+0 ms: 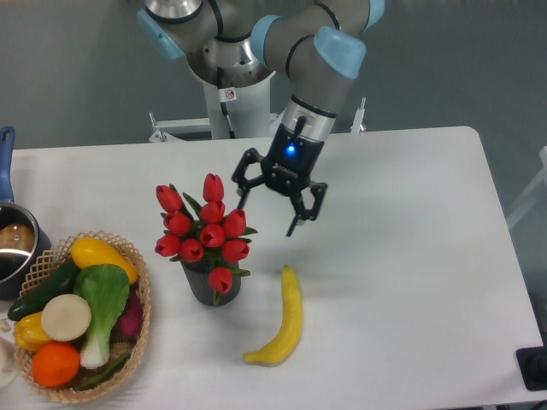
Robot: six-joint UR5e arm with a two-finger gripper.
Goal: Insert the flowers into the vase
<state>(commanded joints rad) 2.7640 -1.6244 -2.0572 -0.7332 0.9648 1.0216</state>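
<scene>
The flowers stand upright in the vase, near the middle of the white table, with red heads fanning out wider than the vase's mouth and 1 bloom drooping over its front rim. The gripper hangs just right of and behind the bunch, its 2 black fingers spread wide apart and holding nothing; one fingertip is close to the topmost tulip, though whether it touches cannot be told. A blue light glows on the gripper's body, and beside it runs a line of small pale lettering too small to read. A small label with a red mark sits on the arm's white base column at the far edge of the table; its writing is also illegible. A banana lies on the table just right of the vase, apart from it, curving toward the near edge. At the near left a wicker basket holds produce: a yellow piece, a dark green cucumber, a leafy green, a pale round slice, an orange and a dark purple piece. Left of that, at the frame's edge, sits a metal pot with a blue handle.
</scene>
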